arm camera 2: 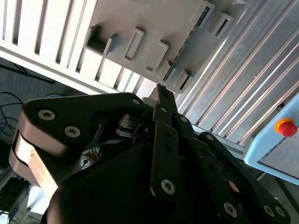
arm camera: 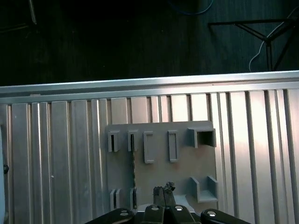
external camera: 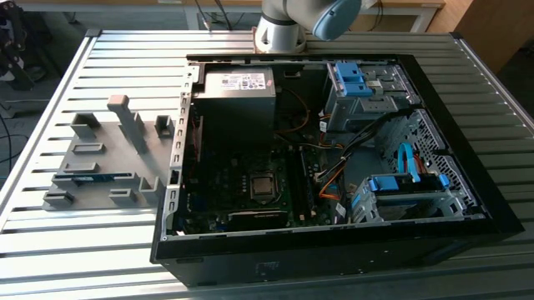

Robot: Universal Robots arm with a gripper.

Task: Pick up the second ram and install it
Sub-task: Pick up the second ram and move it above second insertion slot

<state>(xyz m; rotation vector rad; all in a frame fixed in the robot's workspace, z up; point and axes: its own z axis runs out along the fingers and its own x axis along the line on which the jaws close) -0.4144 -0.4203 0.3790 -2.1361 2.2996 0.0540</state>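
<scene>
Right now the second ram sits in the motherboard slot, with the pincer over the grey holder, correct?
Not quite: the second ram lies in the grey holder, as the exterior view shows; the pincer is over that holder.

Hard daylight glares off the ribs of the slatted metal table in all three views, while the inside of the computer case is somewhat dimmer, its detail still clear. In the first wrist view the grey holder plate is evenly lit with short hard shadows and the floor beyond is nearly black. In the second wrist view the body of the gripper is a dark, underexposed mass against washed-out slats.
</scene>
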